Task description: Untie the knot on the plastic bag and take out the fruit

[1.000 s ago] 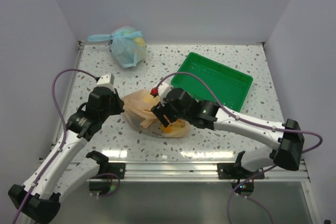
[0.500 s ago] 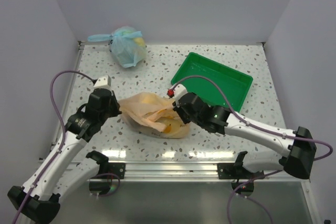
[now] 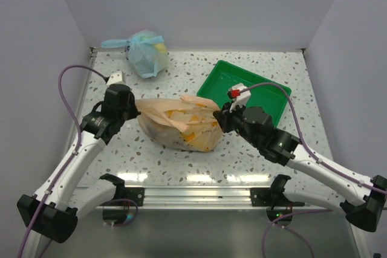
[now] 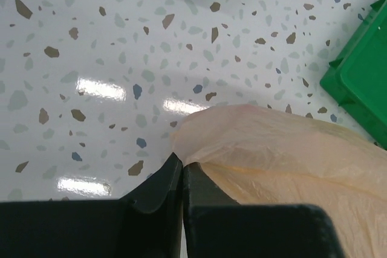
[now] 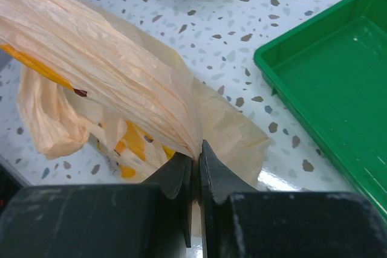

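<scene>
The pale-orange plastic bag (image 3: pixel 178 124) hangs stretched between my two grippers over the middle of the table. My left gripper (image 3: pixel 135 109) is shut on the bag's left edge (image 4: pixel 199 149). My right gripper (image 3: pixel 219 119) is shut on a gathered fold of the bag (image 5: pixel 139 83) at its right end, jaws pressed together on the plastic. Yellow-orange patches (image 3: pixel 192 137) show through the film; I cannot tell printed marks from fruit. I cannot make out the knot in any view.
A green tray (image 3: pixel 248 92) stands at the back right, just behind my right gripper, also seen at right in the right wrist view (image 5: pixel 326 70). A light blue tied bag (image 3: pixel 145 52) lies at the back left near the wall.
My right gripper has shut on the bag and pulled right towards the tray. The left gripper drew its edge slightly left and back. The bag now hangs stretched wide and lifted.
</scene>
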Motion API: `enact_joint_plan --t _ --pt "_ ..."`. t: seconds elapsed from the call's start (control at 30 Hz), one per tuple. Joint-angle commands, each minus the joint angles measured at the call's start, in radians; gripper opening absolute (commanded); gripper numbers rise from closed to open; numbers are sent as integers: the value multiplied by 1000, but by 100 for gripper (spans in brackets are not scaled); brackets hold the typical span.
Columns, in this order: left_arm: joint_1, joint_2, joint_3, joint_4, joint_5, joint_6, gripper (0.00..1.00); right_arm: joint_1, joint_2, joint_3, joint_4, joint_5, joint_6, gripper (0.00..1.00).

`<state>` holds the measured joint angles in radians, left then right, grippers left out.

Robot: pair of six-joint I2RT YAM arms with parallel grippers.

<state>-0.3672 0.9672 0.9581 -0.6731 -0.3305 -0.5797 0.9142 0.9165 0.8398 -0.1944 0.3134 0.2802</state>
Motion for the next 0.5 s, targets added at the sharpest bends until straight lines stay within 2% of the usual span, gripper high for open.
enact_joint_plan --t 0.0,0.07,0.1,0.2,0.3,0.4,0.47 --pt "68 15 88 26 -67 63 5 -20 5 8 161 -20 39 0" --pt "68 4 99 35 -10 87 25 -21 48 30 171 -69 24 0" --pt "67 -5 102 40 40 102 50 -20 64 33 173 -91 19 0" --pt "67 -59 105 15 103 109 83 -20 90 27 190 -128 16 0" --pt "65 -119 97 1 201 98 100 -20 111 27 190 -140 13 0" --pt "56 -148 76 6 325 57 100 -21 125 24 191 -158 14 0" --pt "12 -150 62 12 326 26 100 -18 133 22 191 -165 19 0"
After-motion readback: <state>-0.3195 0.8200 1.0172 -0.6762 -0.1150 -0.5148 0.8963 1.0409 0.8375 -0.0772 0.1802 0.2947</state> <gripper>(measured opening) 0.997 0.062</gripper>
